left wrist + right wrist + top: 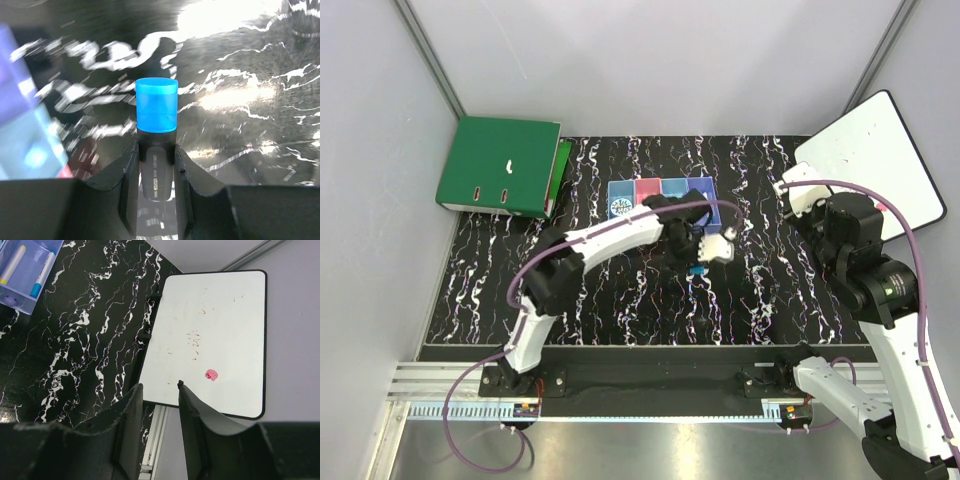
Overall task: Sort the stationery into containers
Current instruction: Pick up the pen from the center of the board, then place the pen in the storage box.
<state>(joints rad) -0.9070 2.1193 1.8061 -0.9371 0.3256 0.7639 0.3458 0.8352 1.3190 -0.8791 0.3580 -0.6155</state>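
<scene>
My left gripper (708,253) is shut on a short black marker with a blue cap (698,270), held just in front of the containers (662,190). In the left wrist view the marker (156,107) stands upright between the fingers of my left gripper (156,147), above the marbled table. The tape roll (620,206) lies in the leftmost light blue bin. My right gripper (160,386) is open and empty, hovering near the white board (210,330). Two thin white pens (42,267) lie in the purple-blue end bin (20,302).
A green ring binder (500,165) lies at the back left. The white board (880,150) with a black rim leans at the back right. An aluminium rail (620,400) runs along the near table edge. Blurred bins (20,125) show at the left in the left wrist view.
</scene>
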